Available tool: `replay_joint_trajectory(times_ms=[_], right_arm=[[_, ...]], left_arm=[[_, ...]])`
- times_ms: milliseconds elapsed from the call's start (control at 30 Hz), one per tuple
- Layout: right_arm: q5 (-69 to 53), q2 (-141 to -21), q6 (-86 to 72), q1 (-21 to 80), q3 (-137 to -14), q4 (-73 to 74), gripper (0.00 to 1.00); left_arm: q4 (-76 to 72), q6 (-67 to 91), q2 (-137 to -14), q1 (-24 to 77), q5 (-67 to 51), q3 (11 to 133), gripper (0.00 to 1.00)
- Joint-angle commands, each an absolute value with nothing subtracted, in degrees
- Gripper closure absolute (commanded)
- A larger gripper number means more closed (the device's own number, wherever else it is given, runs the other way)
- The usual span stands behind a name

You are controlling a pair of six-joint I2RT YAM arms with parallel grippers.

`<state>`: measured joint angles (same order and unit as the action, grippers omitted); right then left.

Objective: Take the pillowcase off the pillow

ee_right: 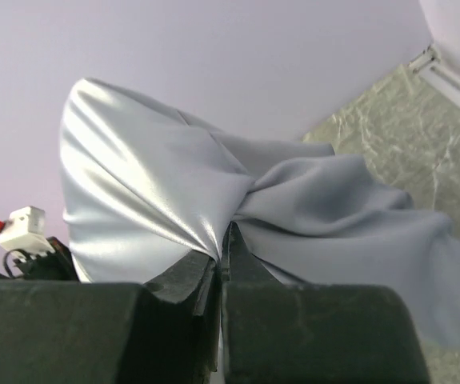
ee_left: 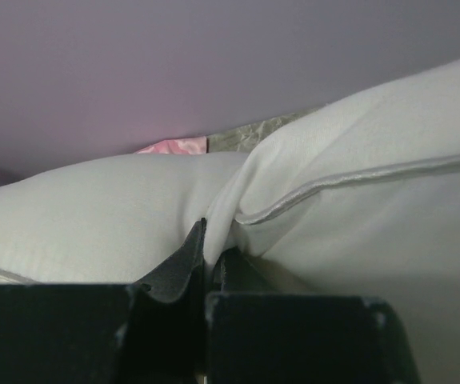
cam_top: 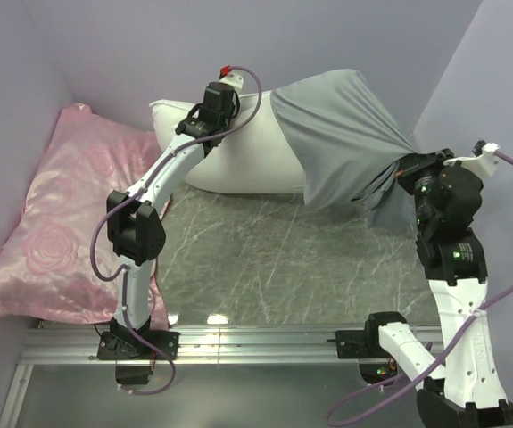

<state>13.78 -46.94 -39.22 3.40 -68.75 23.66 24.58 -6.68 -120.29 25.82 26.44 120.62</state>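
the grey pillowcase (cam_top: pixel 341 134) sits at the far right of the table (cam_top: pixel 265 259), and only the right end of the white pillow (cam_top: pixel 238 152) is inside it. the sack's open edge runs across the pillow about halfway along, so the left half of the pillow lies bare along the table's far edge, up against the back wall. the covered part bulges upward, with the cloth stretched tight over it.

the left fingers (ee_left: pixel 183 260) are together, clamped on a fold of the pillow's white cover just beside its piped seam, on the bare half near the far edge. the right fingers (ee_right: pixel 190 276) are also together, pinching a gathered bunch of the grey fabric near the table's right edge. from that pinch the cloth fans out in taut folds back toward the pillow, and a loose flap hangs down to the table.

a shiny pink rose-patterned pillow (cam_top: pixel 60 223) lies along the left edge of the table, its far end near the white pillow's bare end.
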Motion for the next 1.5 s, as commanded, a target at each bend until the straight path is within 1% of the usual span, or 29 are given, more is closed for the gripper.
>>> replay_joint_trajectory(times_ms=[0, 133, 267, 567, 767, 1000, 1233, 1367, 1467], right_arm=[[20.9, -44.9, -37.3, 1.2, -78.2, 20.9, 1.0], [22.9, -43.9, -36.0, 1.1, -82.3, 21.4, 1.0], [24.3, -44.9, -35.1, 1.1, -89.3, 23.4, 1.0], [26.6, -45.8, -32.5, 1.1, -98.6, 24.5, 1.0], [27.9, -44.5, -30.9, 1.1, -100.9, 22.8, 1.0], [27.9, -45.9, -29.6, 1.1, -105.2, 22.9, 1.0], [28.7, -47.7, -28.4, 1.1, -111.3, 23.6, 1.0], [28.0, -49.0, -28.4, 1.1, -112.8, 24.3, 1.0], [25.7, -49.6, -29.1, 1.1, -111.4, 24.6, 1.0]], left_arm=[[25.1, -7.3, -118.4, 24.3, 29.4, 118.6, 1.0], [24.1, -7.5, -117.9, 24.3, 28.9, 116.5, 1.0], [24.2, -7.1, -118.2, 23.6, 28.5, 115.9, 1.0], [23.0, -6.2, -118.4, 22.1, 27.5, 114.2, 1.0], [22.0, -5.5, -117.8, 21.1, 26.6, 113.0, 1.0], [21.6, -3.7, -117.1, 20.0, 26.5, 111.5, 1.0], [14.9, -1.1, -111.7, 18.5, 25.1, 106.4, 1.0], [7.6, -0.5, -107.8, 18.5, 20.9, 102.8, 1.0], [0.5, -0.5, -103.6, 18.5, 15.4, 97.9, 1.0]])
